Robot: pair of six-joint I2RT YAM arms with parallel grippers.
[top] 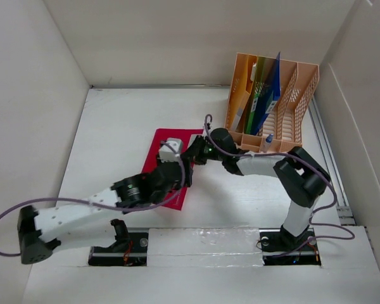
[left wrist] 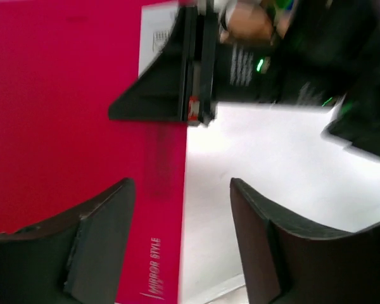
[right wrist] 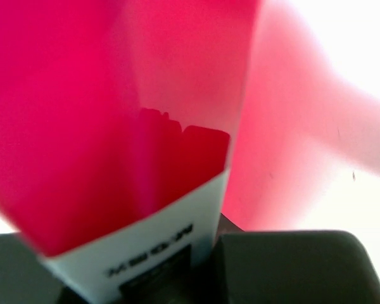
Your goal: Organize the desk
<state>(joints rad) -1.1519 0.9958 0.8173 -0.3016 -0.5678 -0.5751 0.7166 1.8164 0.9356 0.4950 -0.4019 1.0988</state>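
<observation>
Starting with the top external view, we find the desk [top: 114,126] filling the floor of the scene between white wall panels [top: 38,76]. A red folder [top: 161,140] is held up near its middle. The left gripper [top: 180,166] reaches in from the near left and sits over the folder's right part. The right gripper [top: 195,152] meets it from the right, at the folder's far right edge. A peach file rack [top: 297,101] stands on the desk at the far right, holding upright folders in orange, green and blue. From this height we cannot tell either pincer's state.

Left wrist view: the left fingers [left wrist: 101,240] stand spread, with nothing gripped between them. The folder's right edge runs under the gap, with red cover to the left and bare desk to the right. Print along that edge reads "MIRROR STYLE". Farther along the same edge, the right gripper's black jaws are pressed together on the folder, beside its white label [left wrist: 155,38].

Right wrist view: the red cover fills most of the frame, close to the lens and blurred. Its white label strip runs down into the black gripper body at the bottom edge, consistent with a pinch on the folder. Bright white desk shows at the upper right.
</observation>
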